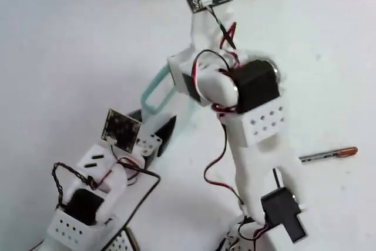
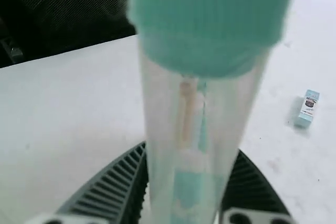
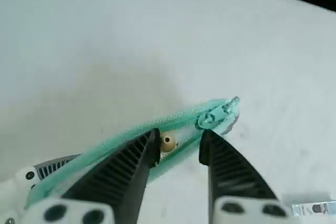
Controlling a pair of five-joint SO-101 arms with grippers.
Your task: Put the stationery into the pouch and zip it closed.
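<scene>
The pouch (image 2: 202, 129) is clear plastic with a teal zipper band, and its teal edge (image 1: 154, 95) pokes out from under the right arm. My left gripper (image 2: 189, 156) is shut on the pouch and holds it off the table, low at the left of the high view (image 1: 157, 136). My right gripper (image 3: 178, 142) is open, with one finger on each side of the pouch's zipper edge. The zipper pull (image 3: 220, 113) lies just beyond those fingers. Pale stick-shaped stationery (image 2: 186, 114) shows through the pouch wall. An orange-capped pen (image 1: 329, 155) lies on the table to the right.
A small blue-and-white eraser box (image 2: 307, 107) lies on the white table (image 1: 70, 57). The right arm (image 1: 252, 110) stands over the middle of the table and hides its own gripper from above. Cables hang from both arms.
</scene>
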